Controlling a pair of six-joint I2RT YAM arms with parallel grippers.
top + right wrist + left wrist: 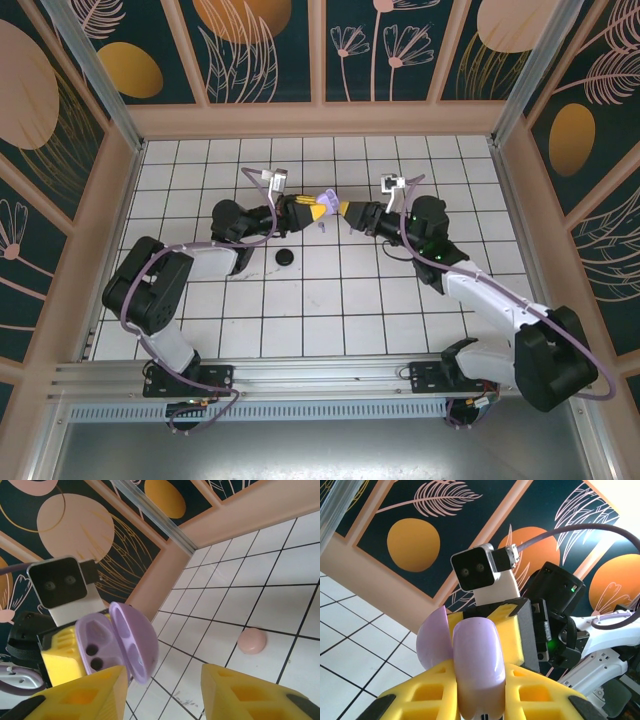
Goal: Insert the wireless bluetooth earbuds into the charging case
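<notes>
The lilac charging case (476, 660) is raised above the tiles, and my left gripper (479, 692) is shut on its body. Its lid (131, 641) hangs open, and the two dark sockets (91, 656) look empty. From the top view, my left gripper (316, 208) and right gripper (346, 210) meet nose to nose at the case (328, 200). My right gripper (165, 692) stands open right in front of the case, with nothing between its fingers. A tiny lilac thing that looks like an earbud (322, 227) lies on the tile just below them.
A black disc (286, 258) lies on the tiles near the left arm. A pink disc (251, 641) lies on the floor beyond my right fingers. Wooden-framed walls (320, 120) close in the tiled floor on three sides.
</notes>
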